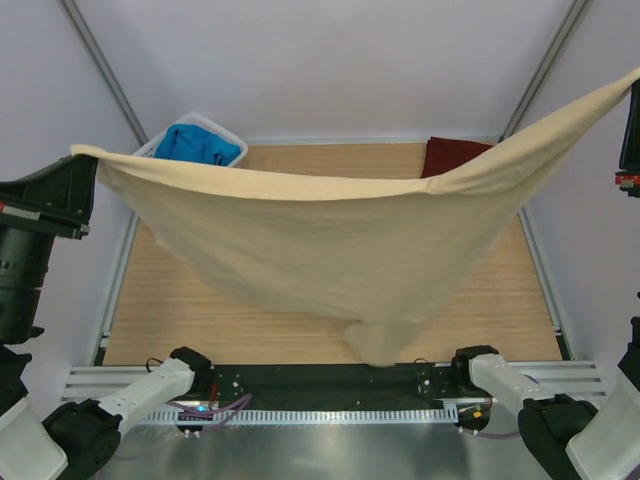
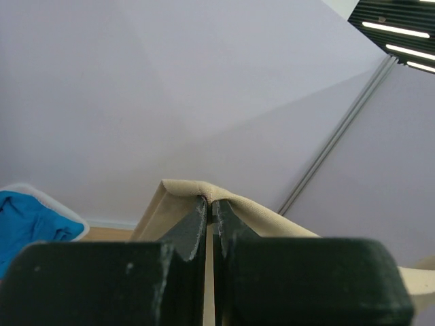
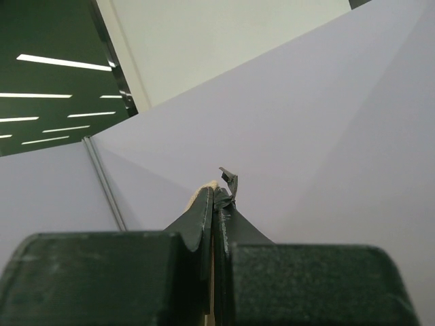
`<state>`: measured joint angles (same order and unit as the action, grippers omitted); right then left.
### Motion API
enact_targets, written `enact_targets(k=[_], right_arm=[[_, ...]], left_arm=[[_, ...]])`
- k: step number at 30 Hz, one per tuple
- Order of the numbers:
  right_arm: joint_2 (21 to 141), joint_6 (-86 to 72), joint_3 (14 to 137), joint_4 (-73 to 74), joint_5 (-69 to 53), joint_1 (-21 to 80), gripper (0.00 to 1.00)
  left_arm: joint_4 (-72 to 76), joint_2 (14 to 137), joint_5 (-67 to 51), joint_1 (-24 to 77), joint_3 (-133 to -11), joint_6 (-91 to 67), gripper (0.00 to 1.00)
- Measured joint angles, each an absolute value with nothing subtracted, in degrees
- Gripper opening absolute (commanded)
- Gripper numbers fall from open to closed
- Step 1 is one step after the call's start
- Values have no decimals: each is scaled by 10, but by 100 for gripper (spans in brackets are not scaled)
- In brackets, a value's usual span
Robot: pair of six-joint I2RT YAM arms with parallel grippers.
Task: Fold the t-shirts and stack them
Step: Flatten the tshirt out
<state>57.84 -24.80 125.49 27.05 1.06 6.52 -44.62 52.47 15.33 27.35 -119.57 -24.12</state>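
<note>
Over the table (image 1: pixel 200 320) my left gripper (image 2: pixel 211 204) and right gripper (image 3: pixel 215 195) pinch the tan t-shirt (image 1: pixel 330 250), unfolded; blue t-shirt (image 1: pixel 195 143), eleven o'clock, awaits.

Tan t-shirt (image 1: pixel 330 250): plain pale beige, no print. Blue t-shirt (image 1: pixel 195 145): bright, solid blue. Maroon t-shirt (image 1: pixel 452 156): dark, solid red-brown. Basket (image 1: pixel 150 148): white. Surface (image 1: pixel 160 320): light wood with fine straight grain. Left pincer (image 2: pixel 211 204) and right pincer (image 3: pixel 214 193): blackish green, edges scuffed pale. Walls (image 1: pixel 330 60): plain pale lilac-grey.
</note>
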Motion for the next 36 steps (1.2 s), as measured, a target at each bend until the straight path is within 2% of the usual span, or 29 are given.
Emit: enact_targets(k=[12, 23, 30, 36], right_arm=[[535, -273, 1308, 279, -13, 65, 1], [560, -306, 1336, 267, -23, 62, 1], [604, -314, 1204, 218, -23, 62, 1], [719, -312, 1076, 171, -24, 61, 1]], left_arm=[[-449, 473, 129, 274, -1199, -266, 0], [-449, 469, 128, 274, -1190, -276, 0], [-424, 482, 168, 274, -1017, -284, 0], [-416, 577, 230, 269, -872, -283, 0]])
